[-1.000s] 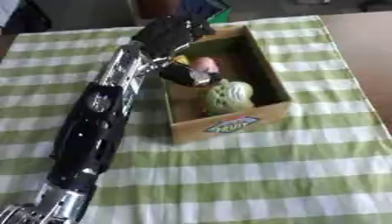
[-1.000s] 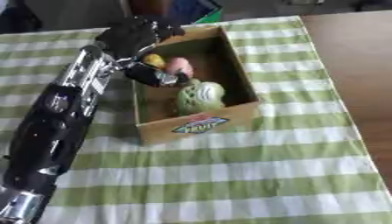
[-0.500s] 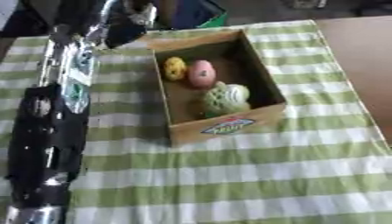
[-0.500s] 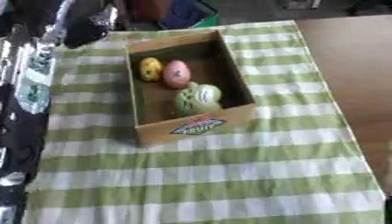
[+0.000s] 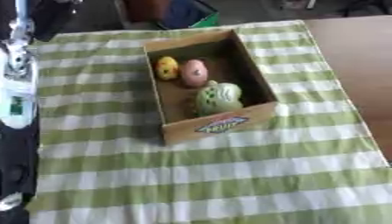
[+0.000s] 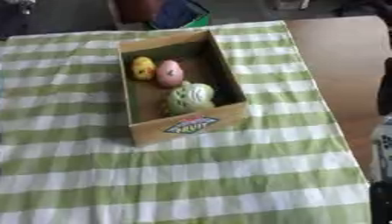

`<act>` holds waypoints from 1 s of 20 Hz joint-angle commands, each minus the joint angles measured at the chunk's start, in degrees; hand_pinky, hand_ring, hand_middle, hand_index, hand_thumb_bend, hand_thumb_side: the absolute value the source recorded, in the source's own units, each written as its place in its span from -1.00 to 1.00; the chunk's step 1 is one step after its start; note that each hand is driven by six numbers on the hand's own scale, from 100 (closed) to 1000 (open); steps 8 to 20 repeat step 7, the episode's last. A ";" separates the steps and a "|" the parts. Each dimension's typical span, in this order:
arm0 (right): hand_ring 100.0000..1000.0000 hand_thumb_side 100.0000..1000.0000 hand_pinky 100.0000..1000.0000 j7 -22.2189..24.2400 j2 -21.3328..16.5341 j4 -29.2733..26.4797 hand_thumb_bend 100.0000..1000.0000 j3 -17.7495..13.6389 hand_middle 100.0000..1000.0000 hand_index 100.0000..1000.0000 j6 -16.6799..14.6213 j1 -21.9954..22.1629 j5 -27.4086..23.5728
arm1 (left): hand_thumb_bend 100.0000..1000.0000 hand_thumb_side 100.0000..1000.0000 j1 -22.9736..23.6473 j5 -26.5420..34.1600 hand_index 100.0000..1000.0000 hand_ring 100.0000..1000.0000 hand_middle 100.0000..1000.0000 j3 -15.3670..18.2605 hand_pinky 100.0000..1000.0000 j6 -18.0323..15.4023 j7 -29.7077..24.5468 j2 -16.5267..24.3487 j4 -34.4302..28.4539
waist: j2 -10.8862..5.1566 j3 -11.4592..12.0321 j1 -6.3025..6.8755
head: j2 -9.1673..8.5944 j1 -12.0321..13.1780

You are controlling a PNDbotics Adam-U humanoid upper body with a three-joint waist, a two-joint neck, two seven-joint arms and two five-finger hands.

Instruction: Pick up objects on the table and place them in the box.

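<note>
Robot hand state: cannot tell, neither shows; box point(image 5: 207, 85) near the counter's point(image 5: 229, 183) far edge holds three objects; none left outside, placing looks complete.

Box point(image 5: 211, 85) on cloth point(image 5: 191, 175), centre-left; three objects point(image 5: 194, 72) inside; bare table point(image 5: 352, 65) to right.

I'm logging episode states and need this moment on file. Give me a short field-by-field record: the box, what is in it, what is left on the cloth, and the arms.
box: cardboard box, open top, a label on its near wall, standing on the green-and-white checked cloth
contents: yellow object, pink object, pale green object, all inside
left on cloth: no loose object seen
left arm: along the view's left edge; hand not seen
right arm: dark part at the right edge of the right eye view; hand not seen
</note>
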 commanded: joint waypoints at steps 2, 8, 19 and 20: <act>0.42 0.69 0.57 -0.01 -2.56 -1.15 -1.00 -0.76 -0.13 0.63 -0.57 -0.27 1.21 | -1.00 0.94 2.58 3.58 0.58 0.47 0.34 -3.05 0.20 3.35 2.92 2.44 -5.72 | -1.29 0.40 -0.25 | 0.55 -0.79; 0.47 0.78 0.56 0.88 -3.56 -1.15 -1.00 -1.25 -0.09 0.65 -1.27 -0.21 2.06 | -1.00 1.00 8.39 7.46 0.59 0.48 0.35 -6.67 0.23 7.23 3.94 2.64 -12.00 | -0.70 0.92 -0.46 | 0.52 -1.33; 0.47 0.78 0.56 0.88 -3.56 -1.15 -1.00 -1.25 -0.09 0.65 -1.27 -0.21 2.06 | -1.00 1.00 8.39 7.46 0.59 0.48 0.35 -6.67 0.23 7.23 3.94 2.64 -12.00 | -0.70 0.92 -0.46 | 0.52 -1.33; 0.47 0.78 0.56 0.88 -3.56 -1.15 -1.00 -1.25 -0.09 0.65 -1.27 -0.21 2.06 | -1.00 1.00 8.39 7.46 0.59 0.48 0.35 -6.67 0.23 7.23 3.94 2.64 -12.00 | -0.70 0.92 -0.46 | 0.52 -1.33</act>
